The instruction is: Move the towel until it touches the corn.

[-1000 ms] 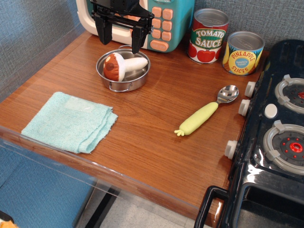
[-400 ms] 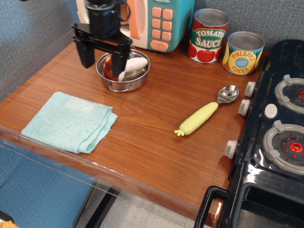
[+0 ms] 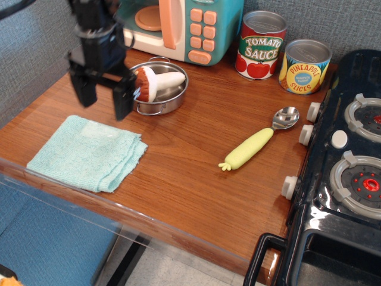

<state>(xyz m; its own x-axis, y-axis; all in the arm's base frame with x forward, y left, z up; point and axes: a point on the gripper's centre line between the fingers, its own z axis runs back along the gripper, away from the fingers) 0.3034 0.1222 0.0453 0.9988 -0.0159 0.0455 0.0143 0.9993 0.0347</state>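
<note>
Nothing is being accomplished yet — the towel [image 3: 87, 153] is lying well apart from the corn [image 3: 249, 148], while the gripper [image 3: 106, 95], fingers spread and empty, is being held above the towel.

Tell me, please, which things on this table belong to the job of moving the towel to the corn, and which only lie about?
For the job:
towel, front left
corn, spoon-ended, apart from the towel
gripper, open above the towel's far edge

Only lying about:
steel bowl holding the mushroom
tomato sauce can
pineapple can
toy microwave
toy stove
</note>
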